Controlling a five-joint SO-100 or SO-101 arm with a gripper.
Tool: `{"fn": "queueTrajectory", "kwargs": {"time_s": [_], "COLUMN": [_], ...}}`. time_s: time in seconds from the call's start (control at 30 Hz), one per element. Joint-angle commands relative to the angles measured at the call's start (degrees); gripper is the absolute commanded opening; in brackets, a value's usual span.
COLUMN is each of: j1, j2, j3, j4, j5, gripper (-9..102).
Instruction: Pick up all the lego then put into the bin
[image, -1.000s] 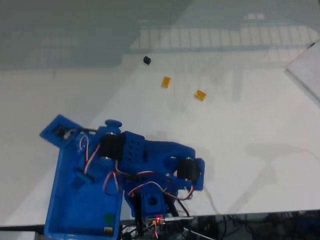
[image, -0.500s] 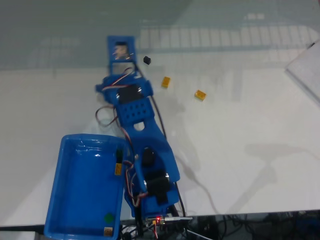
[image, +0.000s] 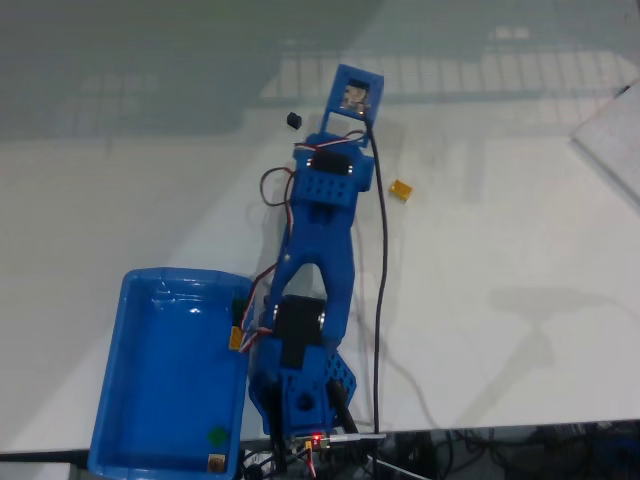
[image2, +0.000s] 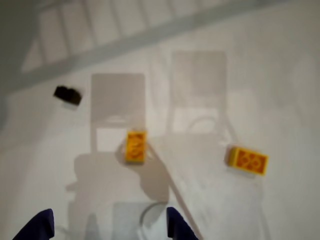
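Note:
In the wrist view my gripper (image2: 106, 227) is open, its two dark blue fingertips (image2: 37, 227) at the bottom edge with nothing between them. A yellow-orange lego (image2: 135, 146) lies on the white table just ahead of the gap. A second yellow-orange lego (image2: 248, 160) lies to the right and a black lego (image2: 67, 94) at the far left. In the fixed view the blue arm (image: 325, 225) reaches away from its base and covers the nearer yellow brick; the black lego (image: 293, 120) and the other yellow lego (image: 401, 190) flank it. The blue bin (image: 120, 400) holds a small green lego (image: 217, 435).
A pale board (image: 612, 140) juts in at the right edge of the fixed view. The arm's base (image: 300, 400) and its cables (image: 380, 300) sit at the table's front edge beside the bin. Grey shadow bands cross the far table.
The arm swung out from over the bin to the legos, then shifted right from beside the black brick to above a yellow one.

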Motion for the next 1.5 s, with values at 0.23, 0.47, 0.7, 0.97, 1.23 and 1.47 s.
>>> {"fn": "queueTrajectory", "kwargs": {"time_s": [0.23, 0.47, 0.7, 0.97, 1.23, 1.47], "j1": [1.7, 1.5, 0.5, 0.5, 0.3, -0.1], "j2": [-11.5, -18.3, -24.4, -28.1, -31.2, -33.2], "j3": [-1.4, -3.0, -7.4, -10.5, -12.7, -14.0], "j4": [-11.6, -14.8, -15.2, -15.2, -15.2, -15.2], "j5": [-3.7, -5.7, -5.1, -4.9, -4.7, -4.6], "gripper": [29, 29, 28, 28, 27, 25]}}
